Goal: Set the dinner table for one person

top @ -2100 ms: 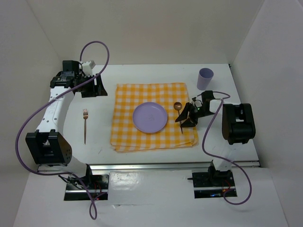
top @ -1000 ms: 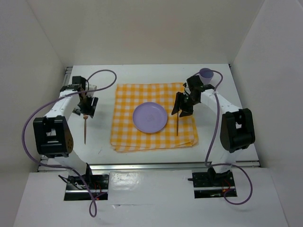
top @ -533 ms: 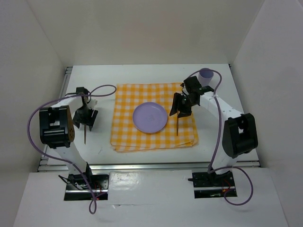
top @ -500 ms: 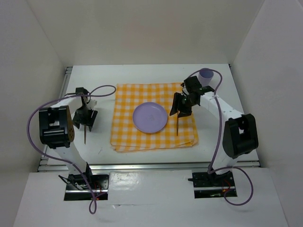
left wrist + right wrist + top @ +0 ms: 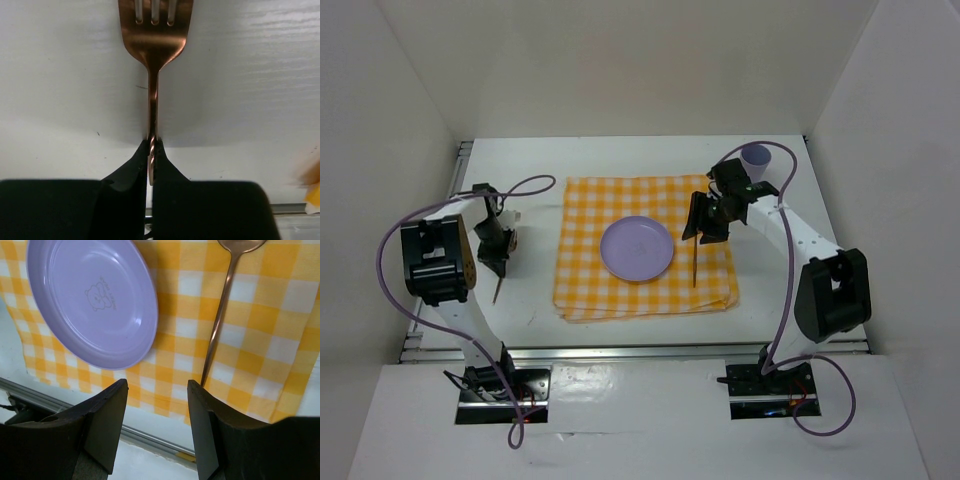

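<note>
Top view: white tabletop (image 5: 620,160) across the middle of the view, enclosed by pale walls. Carries yellow-and-white checked cloth (image 5: 582,280) at centre, with purple plate (image 5: 636,248) on it. Copper spoon (image 5: 694,270) on the cloth at 3 o'clock of the plate, bowl toward 12. Purple cup (image 5: 754,158) off the cloth at 1 o'clock, partly behind the right arm. Left end effector (image 5: 498,250) at 9 o'clock of the plate, off the cloth, down on copper fork (image 5: 497,290). Right end effector (image 5: 705,225) over the spoon's bowl end.

Left wrist view: left end effector (image 5: 151,150) pinched together on the fork (image 5: 154,50) handle, tines toward 12, fork flat on bare tabletop (image 5: 250,75). Yellow blur at 4 o'clock, cannot tell what.

Right wrist view: right end effector (image 5: 156,390) spread apart, nothing between the fingers. Plate (image 5: 95,300) at 10 o'clock, spoon (image 5: 220,325) at 1 o'clock, both on cloth (image 5: 260,340). Tabletop (image 5: 9,345) showing at 9 o'clock.
</note>
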You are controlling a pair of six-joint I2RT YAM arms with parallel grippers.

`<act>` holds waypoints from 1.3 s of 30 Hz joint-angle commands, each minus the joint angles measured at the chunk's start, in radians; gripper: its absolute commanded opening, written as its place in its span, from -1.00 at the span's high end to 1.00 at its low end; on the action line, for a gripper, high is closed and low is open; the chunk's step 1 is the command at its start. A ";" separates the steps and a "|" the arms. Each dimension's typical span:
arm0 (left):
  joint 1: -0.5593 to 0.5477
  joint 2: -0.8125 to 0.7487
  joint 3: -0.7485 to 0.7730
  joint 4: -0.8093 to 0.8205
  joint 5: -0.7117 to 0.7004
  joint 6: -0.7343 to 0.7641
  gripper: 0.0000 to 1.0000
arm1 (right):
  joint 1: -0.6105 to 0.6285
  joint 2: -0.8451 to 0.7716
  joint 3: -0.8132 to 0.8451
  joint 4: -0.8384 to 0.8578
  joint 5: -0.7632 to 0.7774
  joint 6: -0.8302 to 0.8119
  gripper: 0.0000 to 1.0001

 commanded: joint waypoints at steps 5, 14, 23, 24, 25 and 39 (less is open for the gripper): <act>0.033 -0.053 0.094 0.027 0.211 -0.151 1.00 | 0.008 -0.058 0.039 -0.020 0.033 0.006 -0.18; -0.194 -0.159 0.303 -0.026 0.269 -0.372 1.00 | -0.001 -0.058 0.030 -0.029 0.051 0.015 -0.18; -0.427 -0.081 0.294 0.020 0.144 -0.559 1.00 | -0.001 -0.076 0.030 -0.057 0.091 0.025 -0.18; -0.446 -0.068 0.294 0.020 0.143 -0.568 1.00 | -0.001 -0.077 0.030 -0.057 0.091 0.025 -0.18; -0.456 -0.044 0.283 0.020 0.125 -0.592 1.00 | -0.001 -0.077 0.030 -0.057 0.091 0.025 -0.18; -0.562 0.074 0.211 0.069 0.012 -0.622 1.00 | -0.001 -0.115 0.000 -0.075 0.109 0.034 -0.18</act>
